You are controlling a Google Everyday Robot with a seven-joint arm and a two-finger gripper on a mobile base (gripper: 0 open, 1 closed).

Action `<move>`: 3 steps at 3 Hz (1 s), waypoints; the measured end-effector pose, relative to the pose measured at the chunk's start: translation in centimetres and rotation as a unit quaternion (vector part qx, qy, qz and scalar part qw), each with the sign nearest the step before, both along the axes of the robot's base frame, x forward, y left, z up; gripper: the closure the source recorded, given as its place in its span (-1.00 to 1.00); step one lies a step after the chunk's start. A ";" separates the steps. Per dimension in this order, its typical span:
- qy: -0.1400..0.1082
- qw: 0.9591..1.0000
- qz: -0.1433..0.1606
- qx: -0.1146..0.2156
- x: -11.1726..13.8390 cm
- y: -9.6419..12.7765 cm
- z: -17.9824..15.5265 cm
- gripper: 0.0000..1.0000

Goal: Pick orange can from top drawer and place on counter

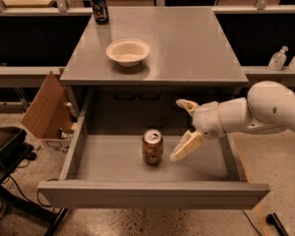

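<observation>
I see the top drawer open wide in the lower half of the frame, with its flat front panel near the bottom edge and its side walls running up to the cabinet. Inside it there is free floor to the left of the orange can, and less on the right, where the arm comes in from the right edge of the frame. The gripper is over the right part of the drawer, with its two fingers spread well apart, one up by the cabinet front and one low by the drawer floor. The can stands upright in the middle of the drawer, just beside the lower finger on its left side, not touching it. Only this can is in the drawer. On the counter above, a pale bowl sits left of centre and looks empty, and a dark blue can stands at the far left corner.
</observation>
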State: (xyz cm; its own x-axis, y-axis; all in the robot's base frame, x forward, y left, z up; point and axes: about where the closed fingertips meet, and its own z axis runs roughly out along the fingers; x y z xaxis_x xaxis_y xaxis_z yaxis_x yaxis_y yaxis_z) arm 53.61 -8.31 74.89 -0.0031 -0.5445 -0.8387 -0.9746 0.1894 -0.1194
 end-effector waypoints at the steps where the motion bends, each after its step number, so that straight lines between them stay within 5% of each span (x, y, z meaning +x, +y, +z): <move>1: 0.019 0.999 0.004 0.027 1.3 1.8 -4.9 -1.00; 2: 0.036 0.998 0.016 0.043 1.6 3.5 -7.5 -1.00; 3: 0.049 0.996 0.041 0.056 0.7 5.8 -8.2 -0.64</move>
State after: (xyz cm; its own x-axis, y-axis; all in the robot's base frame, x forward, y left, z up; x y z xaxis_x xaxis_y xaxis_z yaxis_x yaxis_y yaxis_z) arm 54.27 -2.50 66.69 -0.0476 -0.4487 -0.8924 -0.9932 0.1160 -0.0053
